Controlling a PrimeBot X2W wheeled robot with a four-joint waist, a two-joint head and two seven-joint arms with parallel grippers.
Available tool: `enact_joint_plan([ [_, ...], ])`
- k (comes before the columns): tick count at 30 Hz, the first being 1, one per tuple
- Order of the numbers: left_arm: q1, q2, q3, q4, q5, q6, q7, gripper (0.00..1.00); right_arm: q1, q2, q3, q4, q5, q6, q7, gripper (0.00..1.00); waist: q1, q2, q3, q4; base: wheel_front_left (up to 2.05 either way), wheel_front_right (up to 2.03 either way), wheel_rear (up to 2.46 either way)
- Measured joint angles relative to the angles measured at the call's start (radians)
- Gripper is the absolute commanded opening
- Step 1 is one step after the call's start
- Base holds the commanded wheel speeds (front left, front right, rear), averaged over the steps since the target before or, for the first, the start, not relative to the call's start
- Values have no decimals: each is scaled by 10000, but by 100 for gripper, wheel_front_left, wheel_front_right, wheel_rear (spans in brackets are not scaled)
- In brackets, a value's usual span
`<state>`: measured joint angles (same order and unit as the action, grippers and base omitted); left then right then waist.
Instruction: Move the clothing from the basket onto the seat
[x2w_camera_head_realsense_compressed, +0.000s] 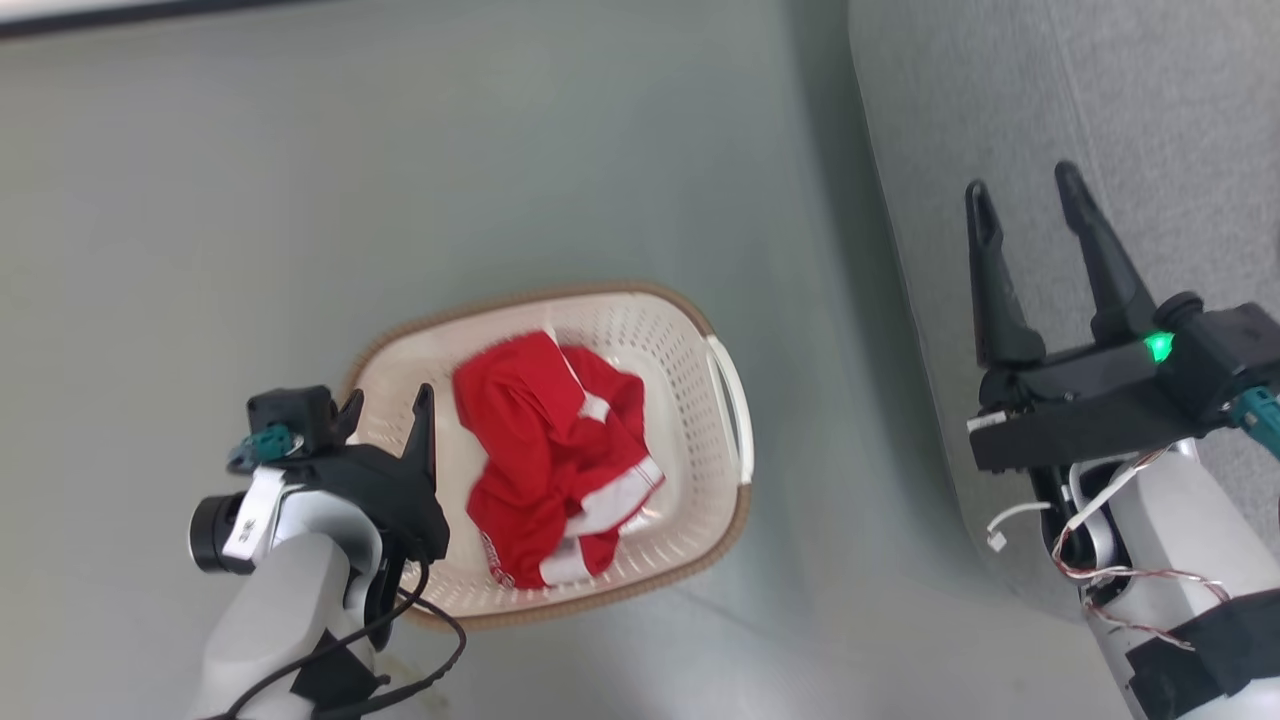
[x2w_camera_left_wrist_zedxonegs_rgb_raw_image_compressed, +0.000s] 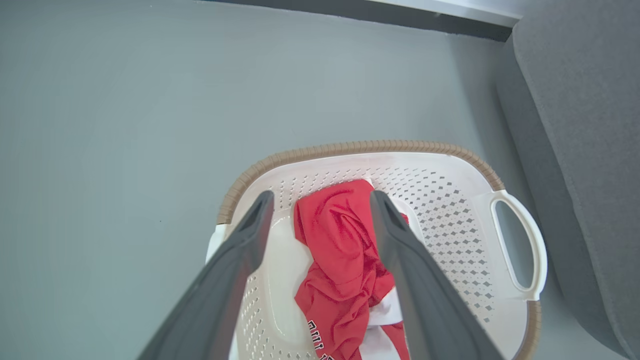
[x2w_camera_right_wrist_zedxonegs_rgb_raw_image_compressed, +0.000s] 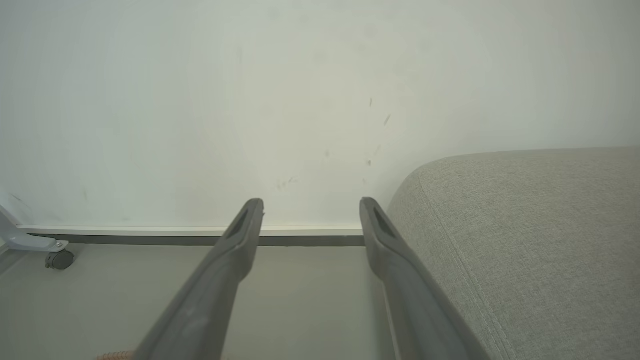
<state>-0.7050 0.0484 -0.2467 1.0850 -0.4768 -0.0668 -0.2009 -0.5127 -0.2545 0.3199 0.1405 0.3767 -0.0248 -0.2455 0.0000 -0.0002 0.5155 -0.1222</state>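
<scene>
Hovering spread and empty over the basket (x2w_camera_head_realsense_compressed: 600, 291), the left hand (x2w_camera_head_realsense_compressed: 390, 394) has the clothing (x2w_camera_head_realsense_compressed: 540, 450) lying just beside it.

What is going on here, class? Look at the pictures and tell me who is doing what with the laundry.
A two-armed robot is dealing with laundry. Its left gripper hangs open above the basket, which stands on the floor with the red clothing crumpled inside. Its right gripper is open and holds nothing, by the edge of the grey seat. The clothing has not yet been moved across.
</scene>
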Motion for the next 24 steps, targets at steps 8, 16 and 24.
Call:
enact_joint_plan([
  [8, 551, 8, 245, -297, -155, -40, -322, 100, 622, -40, 17, 343, 46, 2, 67, 100, -1, 0, -1065, 365, 0, 0, 0],
  [16, 1167, 431, 464, -846, -163, -38, -477, 100, 1221, -96, 52, 476, 159, 2, 155, 100, -1, 0, -1993, 644, 0, 0, 0],
  [24, 2050, 951, 788, -1960, -111, 155, -485, 100, 1850, -81, 67, 426, 295, -17, 169, 100, -2, 0, -2906, 888, 0, 0, 0],
])
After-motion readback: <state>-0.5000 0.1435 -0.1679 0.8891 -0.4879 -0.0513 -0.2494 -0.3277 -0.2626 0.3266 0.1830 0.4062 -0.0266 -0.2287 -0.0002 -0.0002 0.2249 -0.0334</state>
